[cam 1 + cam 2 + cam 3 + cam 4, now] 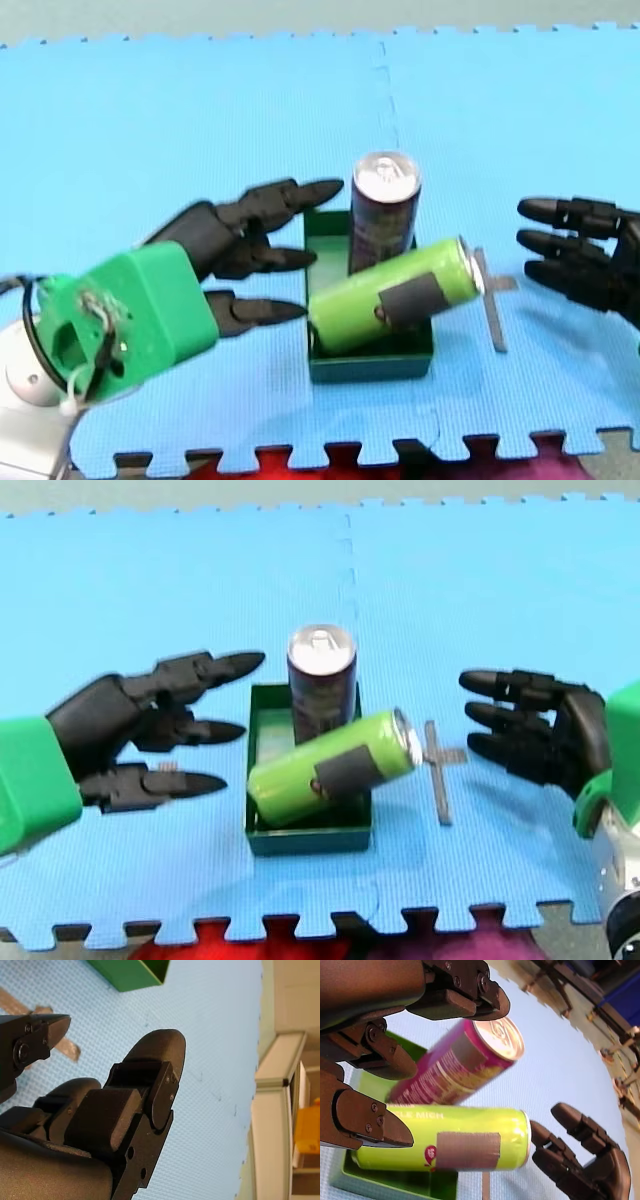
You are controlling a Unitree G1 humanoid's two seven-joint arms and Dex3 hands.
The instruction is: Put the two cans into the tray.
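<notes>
A small green tray (372, 368) sits mid-mat. A dark purple can (383, 215) stands upright at its far end. A lime-green can (350, 310) with a grey tape patch lies tilted across the tray, its top end resting over the right rim. My left hand (318, 250) hovers just left of the tray, holding nothing. My right hand (525, 240) is to the right of the tray, apart from both cans and holding nothing. The second wrist view shows the purple can (445, 1067) leaning behind the green can (410, 1132).
A grey tape cross (493, 300) is stuck to the blue foam mat (200, 120) between the tray and my right hand. Red and magenta cloth (330, 462) shows past the mat's near edge. Open mat lies all around.
</notes>
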